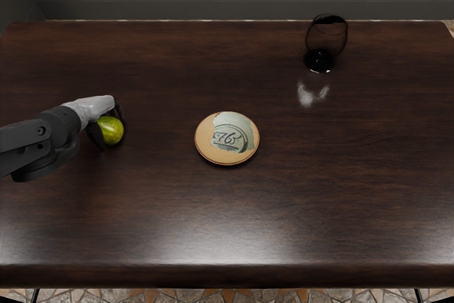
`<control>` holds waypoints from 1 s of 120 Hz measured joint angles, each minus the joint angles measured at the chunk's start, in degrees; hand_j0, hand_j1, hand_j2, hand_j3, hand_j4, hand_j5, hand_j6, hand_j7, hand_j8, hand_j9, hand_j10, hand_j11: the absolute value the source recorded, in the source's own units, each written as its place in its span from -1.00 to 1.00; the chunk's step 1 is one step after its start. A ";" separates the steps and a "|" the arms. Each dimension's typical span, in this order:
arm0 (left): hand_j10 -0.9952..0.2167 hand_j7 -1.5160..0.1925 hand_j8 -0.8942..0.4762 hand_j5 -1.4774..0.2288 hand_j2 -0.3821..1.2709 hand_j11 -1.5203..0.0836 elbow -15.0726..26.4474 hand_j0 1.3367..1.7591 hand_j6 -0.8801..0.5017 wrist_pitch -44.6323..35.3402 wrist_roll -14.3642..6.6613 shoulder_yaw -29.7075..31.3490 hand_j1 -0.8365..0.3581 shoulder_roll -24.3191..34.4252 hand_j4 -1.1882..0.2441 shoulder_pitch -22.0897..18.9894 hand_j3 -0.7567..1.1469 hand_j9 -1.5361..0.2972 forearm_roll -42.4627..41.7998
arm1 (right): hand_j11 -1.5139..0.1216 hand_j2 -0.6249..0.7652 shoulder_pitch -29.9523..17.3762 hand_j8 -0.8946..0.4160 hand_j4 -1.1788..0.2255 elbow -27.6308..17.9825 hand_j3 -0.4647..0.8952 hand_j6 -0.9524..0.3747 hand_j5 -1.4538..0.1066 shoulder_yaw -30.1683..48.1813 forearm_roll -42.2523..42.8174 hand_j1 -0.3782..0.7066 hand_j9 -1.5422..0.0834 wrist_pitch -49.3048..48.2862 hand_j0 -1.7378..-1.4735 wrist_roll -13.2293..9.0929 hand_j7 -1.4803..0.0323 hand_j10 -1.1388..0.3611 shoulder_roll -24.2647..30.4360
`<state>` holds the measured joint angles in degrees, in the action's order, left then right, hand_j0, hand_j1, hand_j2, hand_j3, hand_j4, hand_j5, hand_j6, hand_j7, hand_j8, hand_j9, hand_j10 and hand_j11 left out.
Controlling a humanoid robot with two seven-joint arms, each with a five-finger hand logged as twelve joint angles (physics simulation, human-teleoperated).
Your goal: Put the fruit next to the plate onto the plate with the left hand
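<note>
A small yellow-green fruit (111,130) lies on the dark wooden table at the left. My left hand (103,124) reaches in from the left edge and its dark fingers curl around the fruit from above and from the side. The fruit looks to be still resting on the table. The round tan plate (227,138), with a grey-green pattern in its middle, sits near the centre of the table, well to the right of the fruit and apart from it. Nothing lies on the plate. My right arm does not show.
A dark wine glass (325,42) stands at the back right, with a bright reflection on the wood in front of it. The table's (234,225) front edge runs along the bottom of the view.
</note>
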<state>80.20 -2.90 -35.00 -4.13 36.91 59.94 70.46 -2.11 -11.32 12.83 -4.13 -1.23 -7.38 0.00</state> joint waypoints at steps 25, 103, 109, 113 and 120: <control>-0.22 -0.02 -0.40 -0.07 -0.29 0.05 -0.06 0.52 -0.30 0.05 0.00 -0.03 0.02 -0.09 -0.06 0.17 -0.20 -0.07 -0.37 | 0.81 -0.11 0.00 0.33 0.64 0.01 -0.32 0.40 0.82 0.00 0.00 -0.89 0.86 0.00 -0.40 0.00 0.91 0.48 0.00; -0.37 -0.20 -0.21 -0.28 -0.21 -0.13 0.68 0.51 -0.10 0.68 -0.03 -0.48 -0.11 -0.07 0.12 0.55 -0.20 -0.22 -1.42 | 0.81 -0.11 -0.01 0.32 0.64 0.03 -0.32 0.40 0.82 -0.05 0.00 -0.89 0.86 0.00 -0.40 0.00 0.91 0.48 0.00; -0.38 -0.21 -0.20 -0.29 -0.19 -0.14 0.81 0.51 -0.10 0.80 -0.04 -0.53 -0.12 -0.09 0.11 0.76 -0.20 -0.23 -1.94 | 0.81 -0.11 -0.03 0.32 0.64 0.05 -0.32 0.40 0.82 -0.06 0.00 -0.89 0.86 0.00 -0.40 0.00 0.91 0.48 0.00; -0.38 -0.21 -0.20 -0.30 -0.16 -0.14 0.86 0.51 -0.10 0.92 -0.06 -0.53 -0.13 -0.10 0.13 1.04 -0.20 -0.23 -2.22 | 0.81 -0.11 -0.05 0.32 0.64 0.05 -0.32 0.40 0.82 -0.06 0.00 -0.89 0.86 0.00 -0.40 0.00 0.91 0.48 0.00; -0.35 -0.22 -0.18 -0.31 -0.13 -0.15 0.93 0.51 -0.07 1.06 -0.06 -0.55 -0.16 -0.17 0.15 1.41 -0.20 -0.24 -2.87 | 0.81 -0.11 -0.07 0.33 0.64 0.06 -0.32 0.40 0.82 -0.06 0.00 -0.89 0.86 0.00 -0.40 0.00 0.91 0.48 0.00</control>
<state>81.13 -1.84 -35.06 -4.67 36.75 61.35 67.59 -2.17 -11.27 12.77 -4.13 -1.23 -7.38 0.00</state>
